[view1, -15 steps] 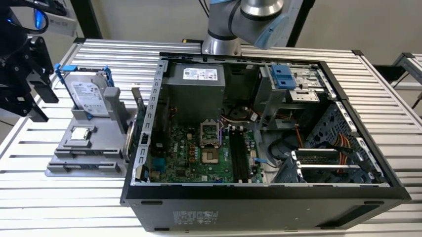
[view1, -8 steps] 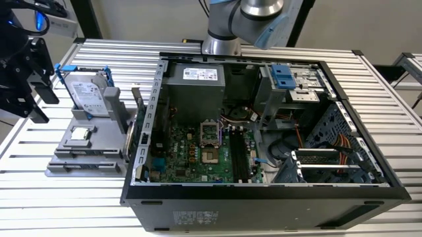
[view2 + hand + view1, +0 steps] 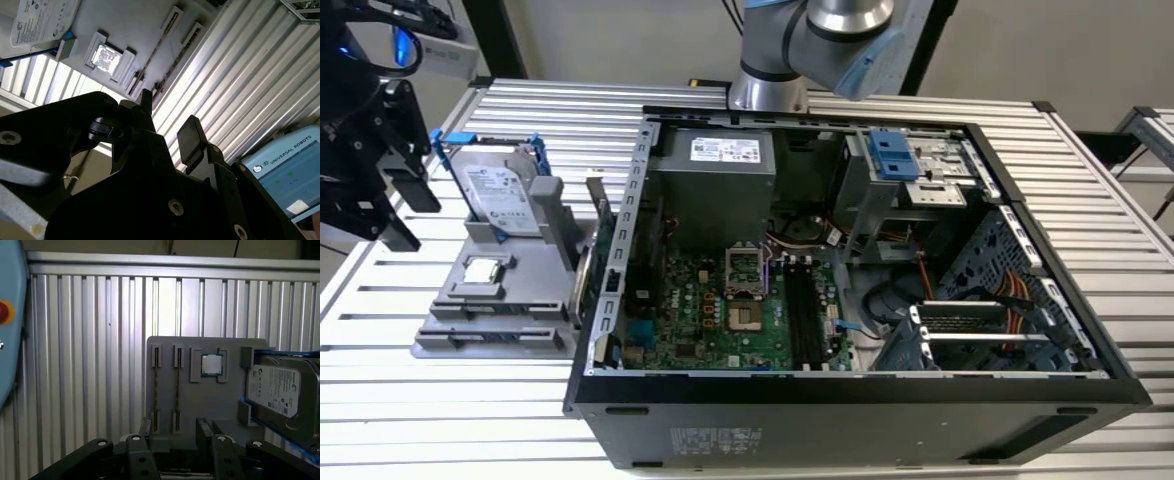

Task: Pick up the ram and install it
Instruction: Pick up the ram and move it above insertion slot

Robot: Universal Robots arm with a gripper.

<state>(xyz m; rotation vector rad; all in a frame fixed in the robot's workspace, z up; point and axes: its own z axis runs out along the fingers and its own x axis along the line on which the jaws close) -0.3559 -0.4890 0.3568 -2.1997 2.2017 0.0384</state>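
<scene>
First wrist view: ram (image 3: 177, 390) stands edge-on in tray (image 3: 210, 400), beyond the gripper (image 3: 174, 432), fingers spread, empty.

Ram sticks (image 3: 177, 385) flanked by hard drive (image 3: 280, 390), case wall (image 3: 624, 230); above open.

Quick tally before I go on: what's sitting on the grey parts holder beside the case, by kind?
On the flat grey holder:
Slim long ram sticks, standing on edge in slots: 2
Small square silver chip: 1
Boxy silver hard drive with blue frame: 1
Expansion card with metal bracket: 1
Total: 5
</scene>
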